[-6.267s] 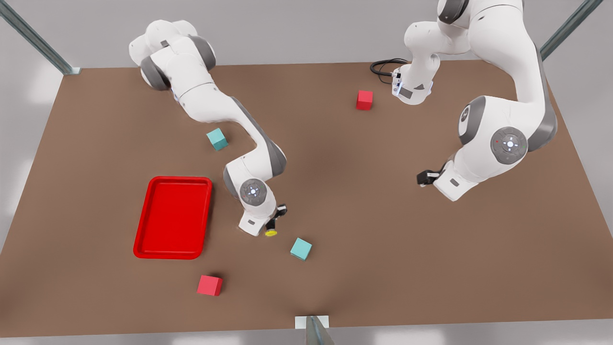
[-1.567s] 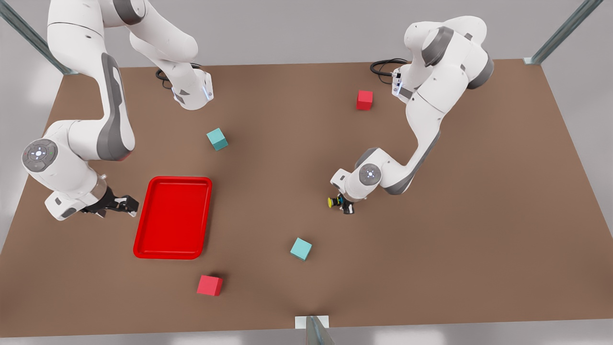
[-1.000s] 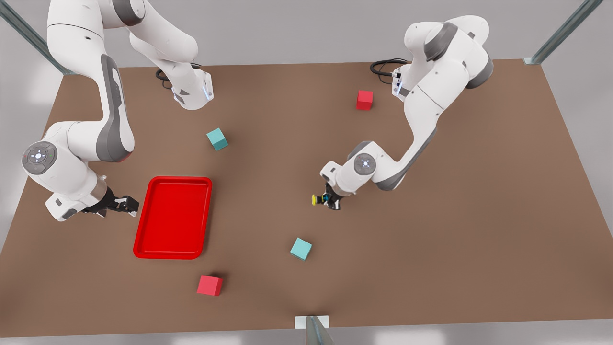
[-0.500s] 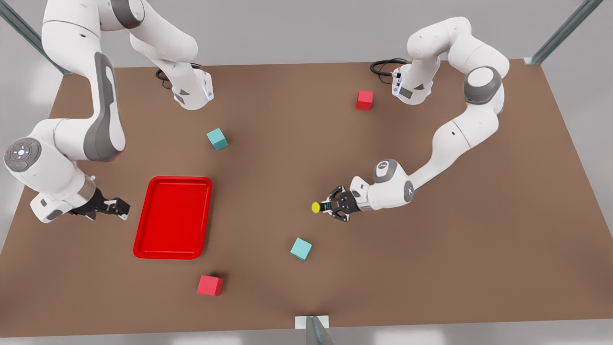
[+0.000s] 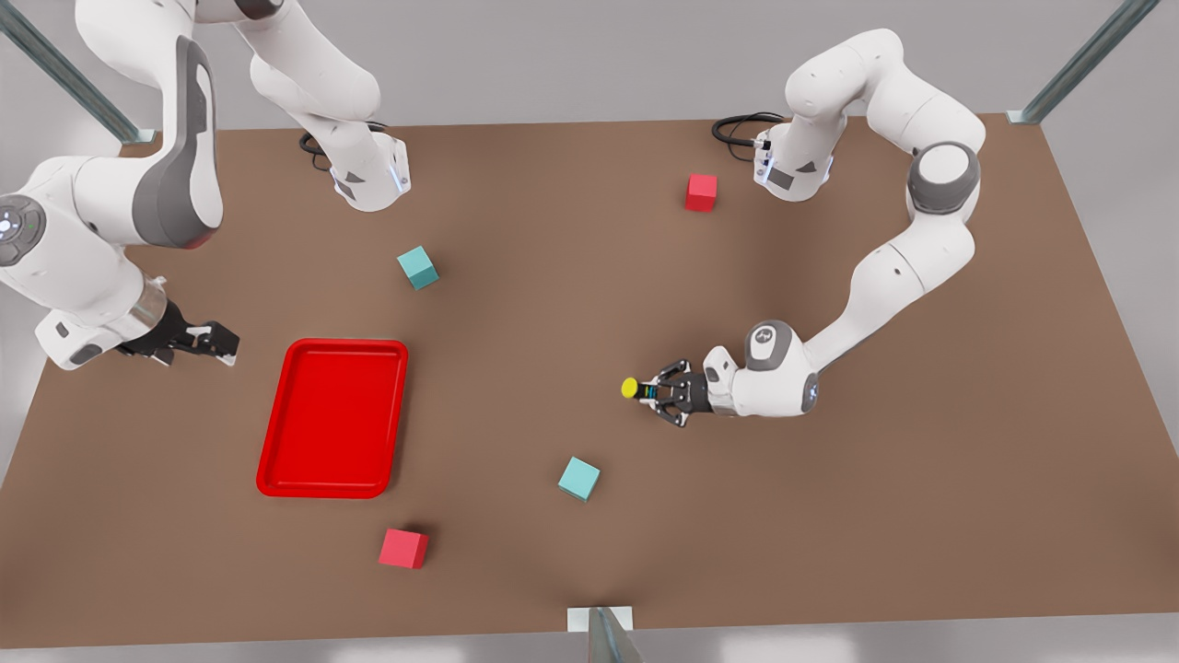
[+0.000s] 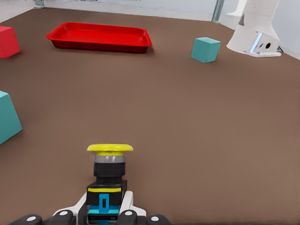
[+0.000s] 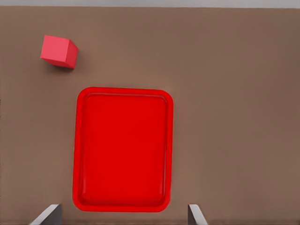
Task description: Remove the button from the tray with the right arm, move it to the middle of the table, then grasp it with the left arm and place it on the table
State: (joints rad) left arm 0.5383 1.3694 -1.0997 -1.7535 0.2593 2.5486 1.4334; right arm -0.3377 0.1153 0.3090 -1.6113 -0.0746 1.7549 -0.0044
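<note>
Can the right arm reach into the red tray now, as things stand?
Probably yes. The right gripper hangs open just beside the tray, with only bare table between them. The left gripper is far off, shut on the button.

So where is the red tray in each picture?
Front view: the tray lies toward the front view's left, on the table.
Left wrist view: the tray is far off, beyond the button.
Right wrist view: the tray is straight below.
Shared landmark: a red cube near it.
</note>
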